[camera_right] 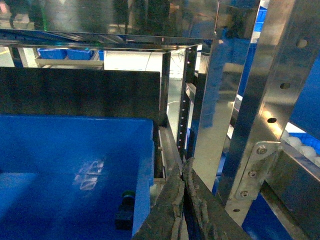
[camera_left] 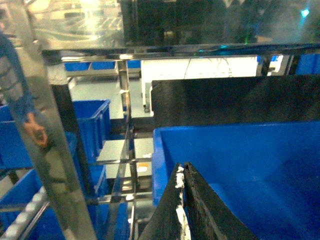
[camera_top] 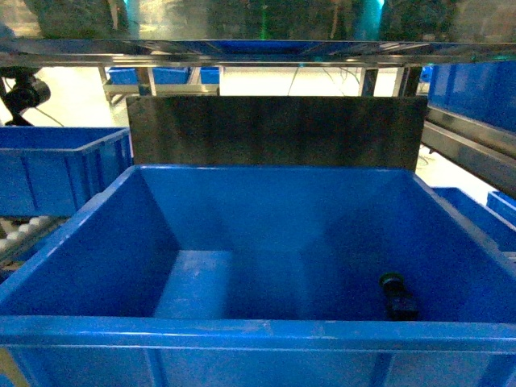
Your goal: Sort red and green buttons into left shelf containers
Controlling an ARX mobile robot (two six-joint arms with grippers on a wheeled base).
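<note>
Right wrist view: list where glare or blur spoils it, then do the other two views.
Right wrist: a glare patch on the bin floor; the button is dim. Head: soft, dark, with a blue cast. Left wrist: washed-out background, blurred fingers.

Black, frayed-edged jaws, both wrists

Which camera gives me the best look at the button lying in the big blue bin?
Head view: the button lies unobstructed on the bin floor, right side. The right wrist view catches it dimly by the wall; the left wrist view doesn't show it.

Steel shelf frame [camera_right: 260, 100]; dark back panel [camera_top: 278, 131].
</note>
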